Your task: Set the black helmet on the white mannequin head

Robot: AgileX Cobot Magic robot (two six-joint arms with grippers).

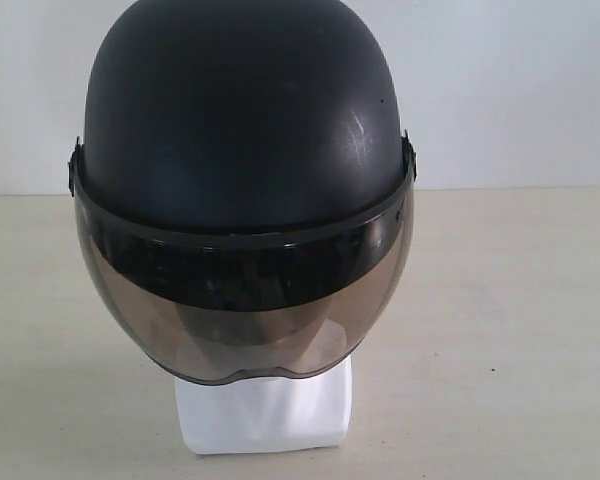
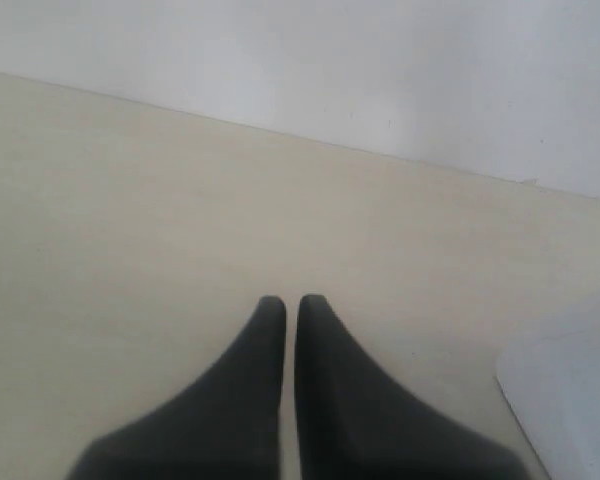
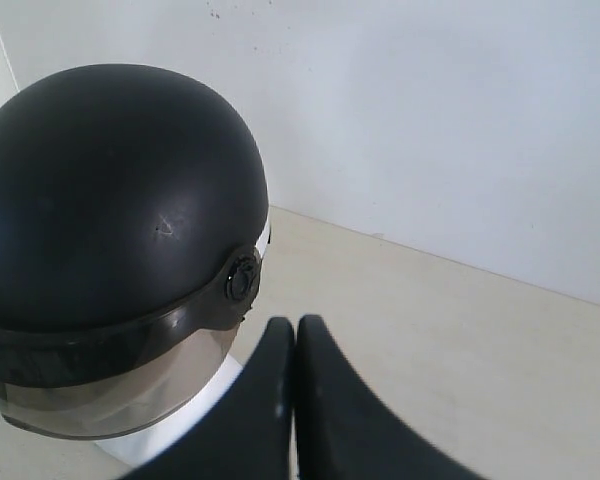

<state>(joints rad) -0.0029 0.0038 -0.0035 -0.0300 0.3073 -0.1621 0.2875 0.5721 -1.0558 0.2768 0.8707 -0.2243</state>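
Black helmet (image 1: 242, 120) sits on the white mannequin head (image 1: 265, 415), visor down over the face, only the neck base showing on the worktop (image 1: 520, 330). Left claw (image 2: 291, 305) and right claw (image 3: 295, 325) are both pressed together and empty. Task looks done; best to back the arms off wide without nudging the helmet.

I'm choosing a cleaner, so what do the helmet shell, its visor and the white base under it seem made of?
The black helmet shell looks like matte hard plastic: dull sheen, fine scuffs. Its visor seems smoky see-through plastic, glossy, with reflections. The white mannequin head shows mostly its base, probably smooth white plastic, though the look leaves that open.
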